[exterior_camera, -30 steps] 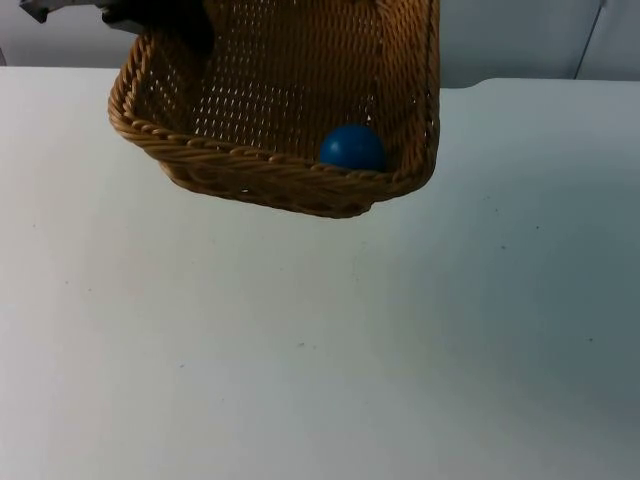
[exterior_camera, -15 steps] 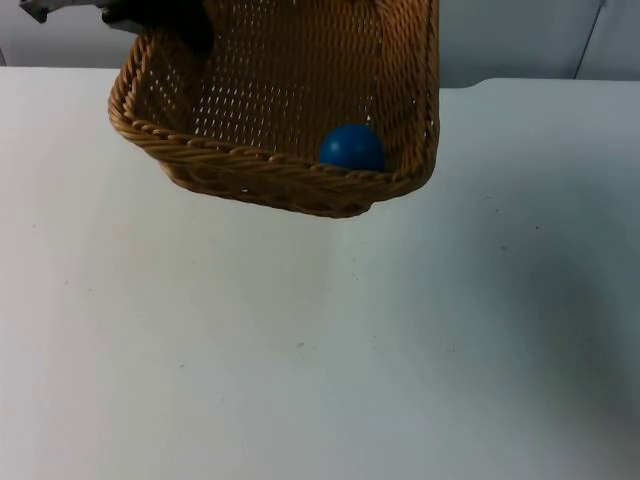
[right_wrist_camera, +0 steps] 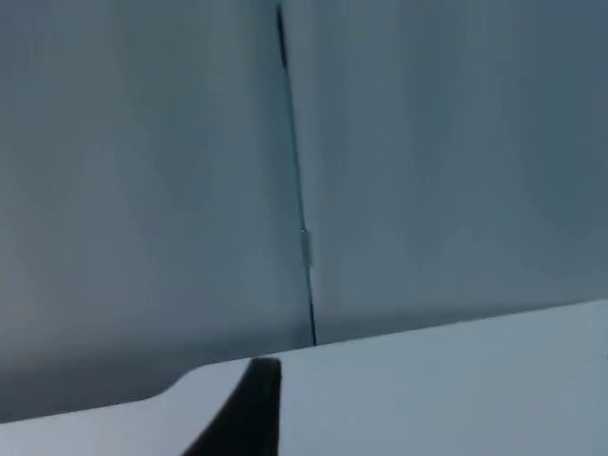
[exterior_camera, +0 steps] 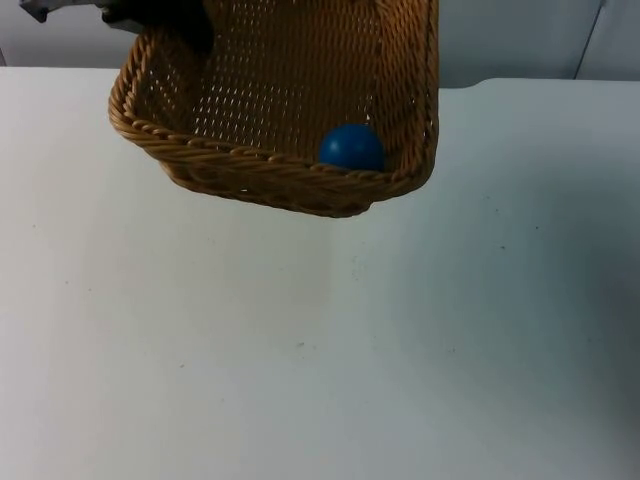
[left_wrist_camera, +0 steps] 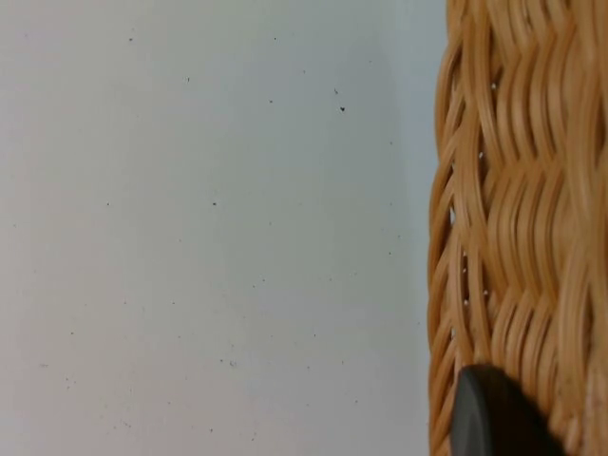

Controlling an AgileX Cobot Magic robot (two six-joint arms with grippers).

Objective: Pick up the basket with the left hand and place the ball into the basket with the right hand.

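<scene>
A brown wicker basket [exterior_camera: 280, 185] hangs tilted above the far side of the table, with a blue ball [exterior_camera: 351, 147] resting inside against its lower front wall. My left gripper [exterior_camera: 188, 28] is shut on the basket's far left rim. In the left wrist view the woven basket wall [left_wrist_camera: 522, 190] stands close beside the white table top [left_wrist_camera: 209, 228], with a black fingertip [left_wrist_camera: 489, 418] against the weave. My right gripper [right_wrist_camera: 249, 413] waits away from the basket, pointing at the grey partition wall [right_wrist_camera: 427, 161].
The white table top [exterior_camera: 320, 340] spreads wide under and in front of the basket. The grey partition wall [exterior_camera: 520, 40] closes the far edge, with a vertical seam [right_wrist_camera: 296, 190] in it.
</scene>
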